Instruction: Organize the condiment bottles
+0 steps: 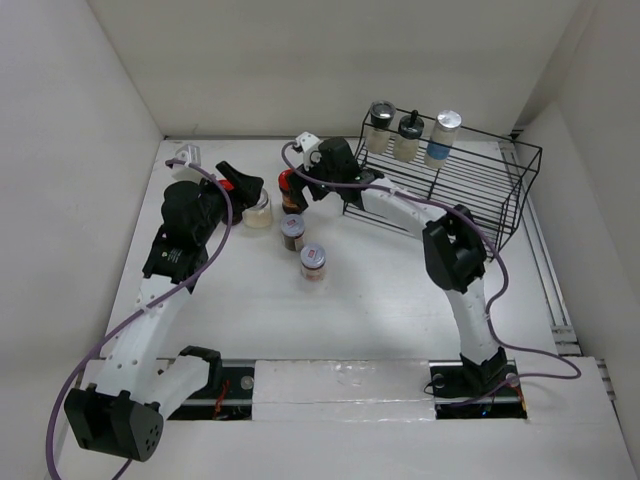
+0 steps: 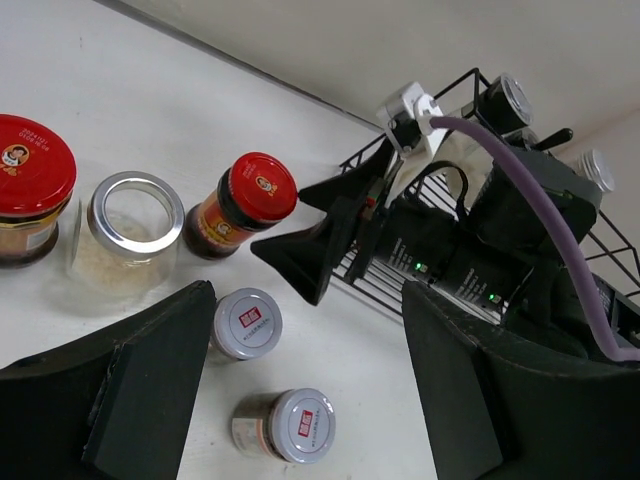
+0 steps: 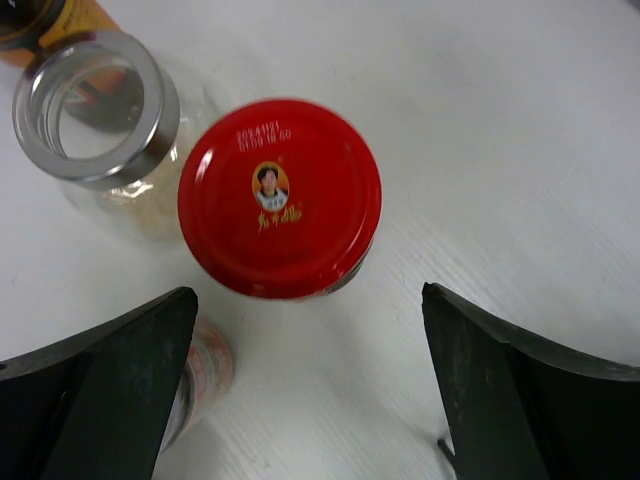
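Right tool (image 3: 300, 390): wide open, empty; your red-capped jar (image 3: 280, 197) stands upright just above frame centre, between and beyond the fingers.
Left tool (image 2: 300, 400): open, empty, further off.
Neighbours: open jar (image 3: 95, 120) beside it, upper left; silver-capped jar (image 3: 200, 375) lower left.
Desk (image 3: 520, 150): white, bare to the right.
Rack (image 1: 480, 185): upper right, three bottles inside.
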Robot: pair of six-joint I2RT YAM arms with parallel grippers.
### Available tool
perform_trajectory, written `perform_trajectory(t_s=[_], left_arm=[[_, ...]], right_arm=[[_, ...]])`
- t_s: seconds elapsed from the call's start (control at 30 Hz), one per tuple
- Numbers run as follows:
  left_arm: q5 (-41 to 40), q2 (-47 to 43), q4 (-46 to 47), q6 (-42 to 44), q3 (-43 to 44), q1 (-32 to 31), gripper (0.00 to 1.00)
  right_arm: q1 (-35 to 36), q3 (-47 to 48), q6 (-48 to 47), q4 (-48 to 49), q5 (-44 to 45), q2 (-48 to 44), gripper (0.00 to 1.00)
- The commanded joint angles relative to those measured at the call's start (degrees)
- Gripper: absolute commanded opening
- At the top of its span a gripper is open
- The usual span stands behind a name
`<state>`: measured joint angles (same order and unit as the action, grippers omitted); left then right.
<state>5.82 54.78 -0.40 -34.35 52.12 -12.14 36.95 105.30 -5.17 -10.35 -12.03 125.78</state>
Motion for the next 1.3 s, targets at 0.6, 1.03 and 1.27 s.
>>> perform_trajectory(t_s=[0.6, 1.03, 1.27], left_arm=[[2.17, 0.15, 2.34, 0.69, 1.93, 0.28, 0.71], [2.78, -2.22, 2.86, 0.69, 1.41, 0.28, 0.71], [4.19, -3.54, 3.39, 0.16, 0.79, 0.28, 0.71]], right_arm=[[3.39, 16.26, -1.25, 2.44, 2.89, 9.14, 0.71], [1.55, 2.38, 1.74, 19.92, 0.87, -26.78, 0.46], [-11.88, -9.40, 1.74, 19.31, 9.47, -46.40, 0.45]])
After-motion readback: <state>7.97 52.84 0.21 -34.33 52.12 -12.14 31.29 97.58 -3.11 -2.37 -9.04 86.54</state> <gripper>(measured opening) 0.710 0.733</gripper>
